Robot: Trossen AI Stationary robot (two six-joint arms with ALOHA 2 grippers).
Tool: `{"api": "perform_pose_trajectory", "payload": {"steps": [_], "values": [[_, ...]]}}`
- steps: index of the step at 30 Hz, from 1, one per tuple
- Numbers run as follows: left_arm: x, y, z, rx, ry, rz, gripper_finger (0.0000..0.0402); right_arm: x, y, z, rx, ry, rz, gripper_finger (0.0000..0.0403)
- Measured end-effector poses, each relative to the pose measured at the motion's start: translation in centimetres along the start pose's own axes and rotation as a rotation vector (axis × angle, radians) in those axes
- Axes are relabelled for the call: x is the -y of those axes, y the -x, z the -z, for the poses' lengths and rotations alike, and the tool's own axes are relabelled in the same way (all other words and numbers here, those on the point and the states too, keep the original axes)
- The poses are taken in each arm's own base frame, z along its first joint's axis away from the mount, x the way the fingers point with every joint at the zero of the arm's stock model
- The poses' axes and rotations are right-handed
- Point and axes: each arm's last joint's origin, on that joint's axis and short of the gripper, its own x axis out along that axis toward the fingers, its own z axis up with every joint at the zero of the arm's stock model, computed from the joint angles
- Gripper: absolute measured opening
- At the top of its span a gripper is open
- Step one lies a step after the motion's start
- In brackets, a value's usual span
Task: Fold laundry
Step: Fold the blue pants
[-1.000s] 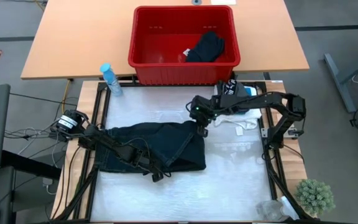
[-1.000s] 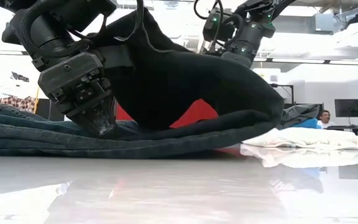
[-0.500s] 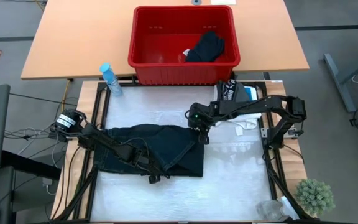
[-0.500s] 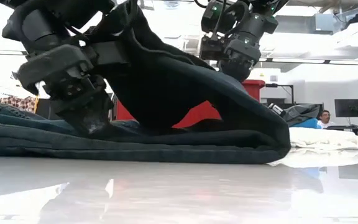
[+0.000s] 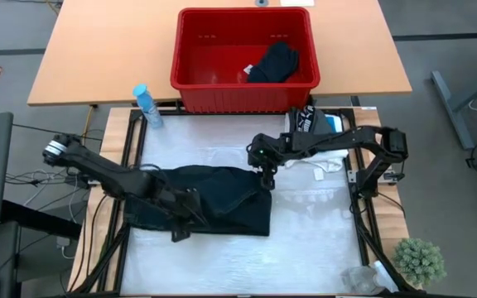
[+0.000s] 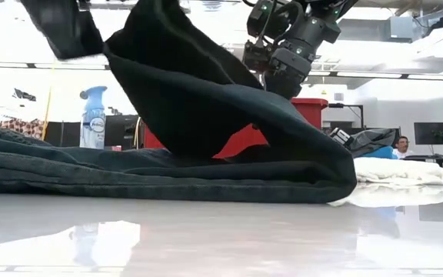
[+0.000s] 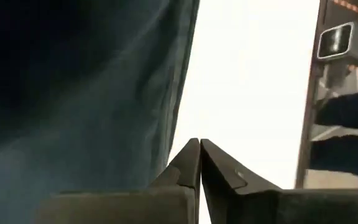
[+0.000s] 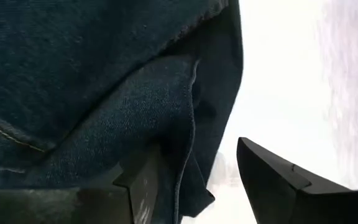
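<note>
I saw a red basket (image 5: 190,73) at the table's (image 5: 98,50) near edge. A blue spray bottle (image 5: 146,105) stood just beside its corner. A small potted plant (image 5: 421,261) sat off the work surface's corner.

— What's sitting on the pale glossy worktop (image 5: 305,240) right now?

— Dark folded trousers (image 5: 214,203) are lying across its middle, one flap standing up off the pile. A white garment (image 5: 320,163) is resting just beside them towards the right edge.

— And behind?

— A red basket (image 5: 244,60) is sitting on the wooden table (image 5: 98,50), with a blue spray bottle (image 5: 146,105) standing near it.
</note>
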Motion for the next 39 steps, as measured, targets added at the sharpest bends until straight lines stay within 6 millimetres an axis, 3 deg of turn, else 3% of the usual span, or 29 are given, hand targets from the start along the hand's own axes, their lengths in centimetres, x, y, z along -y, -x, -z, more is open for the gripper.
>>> {"api": "perform_pose_trajectory", "payload": {"steps": [7, 12, 14, 18, 22, 25, 34, 39], "values": [[0.5, 7.7, 0.0, 0.107, 0.015, -0.202, 0.0, 0.2, 0.0, 0.0, 0.001, -0.024, 0.004, 0.0234], [1.5, 8.4, -0.4, 0.353, -0.039, -0.328, 0.0001, 0.2, 0.0, 0.0, -0.001, -0.033, 0.004, 0.0234], [2.6, 7.1, -1.1, 0.384, -0.142, -0.331, 0.0006, 0.2, 0.0, 0.0, -0.002, -0.048, 0.004, 0.0234], [4.8, 2.4, -2.1, 0.34, -0.343, -0.344, 0.0032, 0.2, 0.0, 0.2, -0.013, -0.054, 0.003, 0.0234], [6.3, -2.7, -1.0, 0.113, -0.52, -0.273, 0.0069, 0.2, 0.0, 0.2, -0.013, -0.063, 0.003, 0.0234], [7.2, -5.4, 0.1, 0.018, -0.663, -0.252, 0.0092, 0.2, 0.0, 0.2, -0.013, -0.063, 0.003, 0.0234], [8.2, -11.2, 0.9, 0.02, -0.778, -0.311, 0.0124, 0.2, 0.0, 0.3, -0.032, -0.079, 0.002, 0.0234], [7.9, -12.1, 0.7, 0.009, -0.78, -0.321, 0.0132, 0.2, 0.0, 0.5, -0.043, -0.08, 0.001, 0.0234]]}}
